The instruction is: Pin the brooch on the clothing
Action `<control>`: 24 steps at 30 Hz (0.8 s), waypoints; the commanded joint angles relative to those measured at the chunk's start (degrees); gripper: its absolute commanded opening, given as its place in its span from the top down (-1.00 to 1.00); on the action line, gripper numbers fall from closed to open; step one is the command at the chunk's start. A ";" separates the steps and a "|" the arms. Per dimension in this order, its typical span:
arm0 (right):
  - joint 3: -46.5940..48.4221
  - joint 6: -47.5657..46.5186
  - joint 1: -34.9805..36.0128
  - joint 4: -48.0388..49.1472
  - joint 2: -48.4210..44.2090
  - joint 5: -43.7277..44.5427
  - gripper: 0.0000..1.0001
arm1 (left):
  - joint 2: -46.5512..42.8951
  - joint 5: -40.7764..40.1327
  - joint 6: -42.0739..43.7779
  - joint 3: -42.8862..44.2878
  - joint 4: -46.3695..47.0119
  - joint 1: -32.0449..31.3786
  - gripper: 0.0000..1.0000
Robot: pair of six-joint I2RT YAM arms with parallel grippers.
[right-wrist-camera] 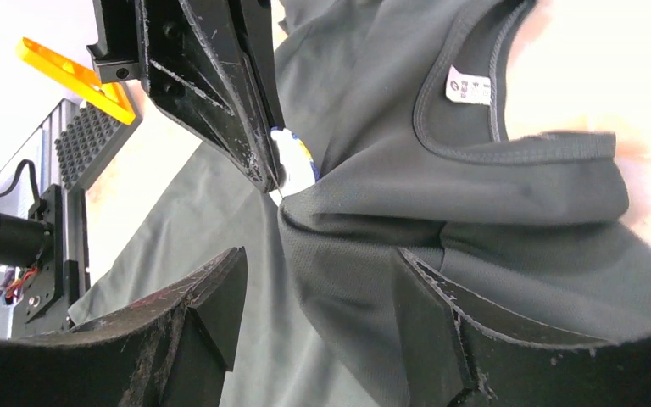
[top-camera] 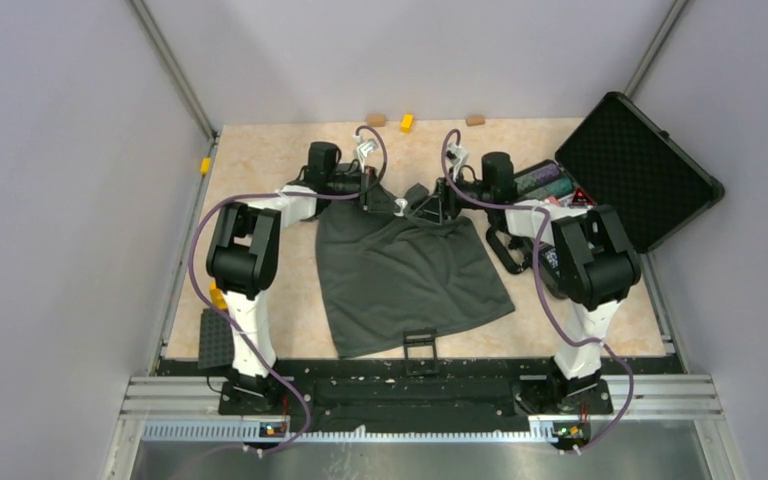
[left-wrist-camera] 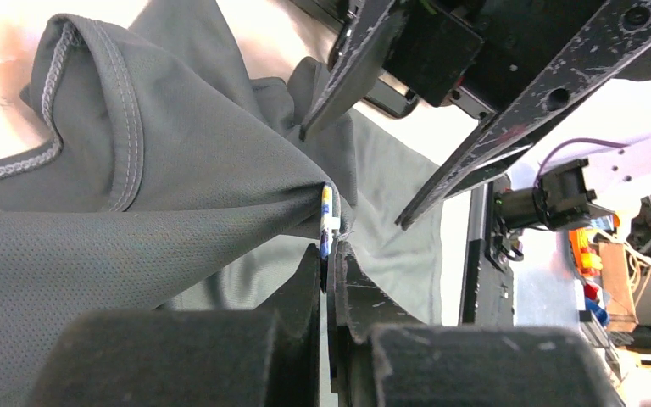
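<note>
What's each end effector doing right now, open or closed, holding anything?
Left end effector: closed on the brooch, against the T-shirt.
Right end effector: open, straddling a raised fold of it, gripping nothing.

The blue-white brooch [left-wrist-camera: 328,215] stands edge-on in the left gripper [left-wrist-camera: 329,254] pinch, against a raised fold of grey shirt [left-wrist-camera: 161,212].

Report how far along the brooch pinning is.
Done: the shirt lies spread out, its collar end lifted into a fold. In hand: the left gripper, jaws shut, holds the brooch against that fold; the right gripper straddles the fold, jaws open. Left: getting the pin through and closed, then letting go. Whether it has pierced the cloth cannot be seen.
</note>
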 commanded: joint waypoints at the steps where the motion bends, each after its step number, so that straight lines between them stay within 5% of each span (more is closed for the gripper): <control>1: -0.85 -0.24 1.58 4.64 -2.43 -1.77 -0.28 | -4.16 4.65 1.36 -1.36 0.35 0.02 1.00; 11: -0.25 8.24 2.87 12.86 1.31 -2.81 -0.09 | -4.53 6.21 2.29 -2.66 -0.72 -0.29 1.00; 24: 2.04 3.91 4.38 6.66 3.06 -2.60 0.03 | -4.70 7.36 1.78 -2.58 0.01 -0.38 1.00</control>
